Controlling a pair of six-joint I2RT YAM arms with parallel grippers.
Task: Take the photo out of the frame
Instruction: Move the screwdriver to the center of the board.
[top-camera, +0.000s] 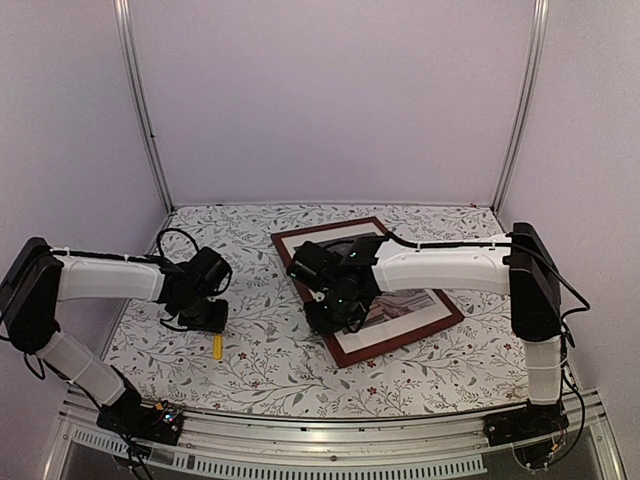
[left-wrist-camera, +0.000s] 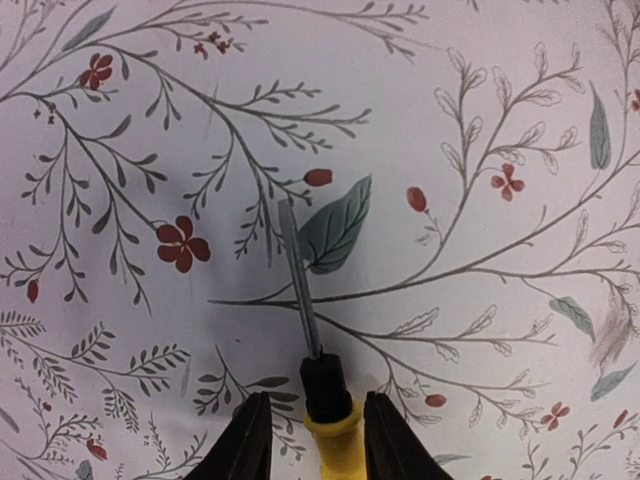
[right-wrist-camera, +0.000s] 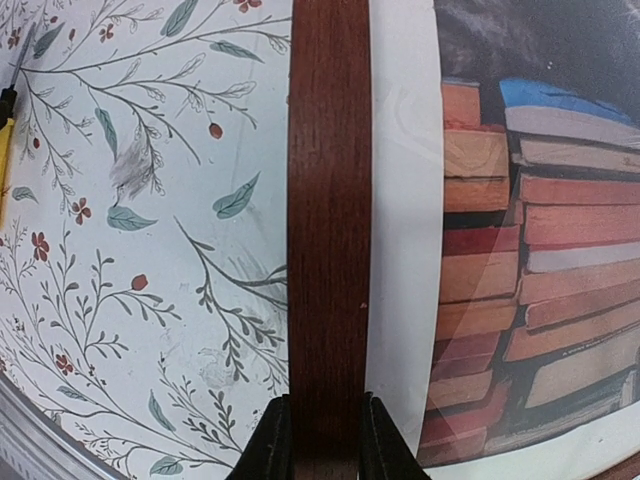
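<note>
Item one, the frame (top-camera: 400, 341): dark reddish-brown wood, lying flat and skewed on the floral table covering (top-camera: 270, 370), toward 3 o'clock from the table's middle. Item two, the photo (top-camera: 402, 305): still seated inside the frame, white border showing. From overhead the right arm crosses it and hides most of the print. The right wrist view alone supplies the content (right-wrist-camera: 540, 250), stacked red-orange books with dark fur at 1 o'clock. In that view a frame rail (right-wrist-camera: 330, 200) runs from 12 to 6 o'clock, with cloth on the 9 o'clock side and the photo on the 3 o'clock side. The right gripper (right-wrist-camera: 328, 440) pinches that rail, one finger on each side. Overhead, this gripper (top-camera: 330, 318) sits at the frame's 9 o'clock edge. Item three, a screwdriver (top-camera: 217, 347): yellow handle, lying on the cloth at 8 o'clock from the table's middle, well apart from the frame. The left wrist view adds detail (left-wrist-camera: 325, 400), a black collar and a slim shaft pointing to 12 o'clock. The left gripper (left-wrist-camera: 318, 445) straddles the handle, jaws slightly spread, with a gap showing pale cloth on the 9 o'clock side. Overhead, this gripper (top-camera: 210, 325) largely blocks the handle's top.
</note>
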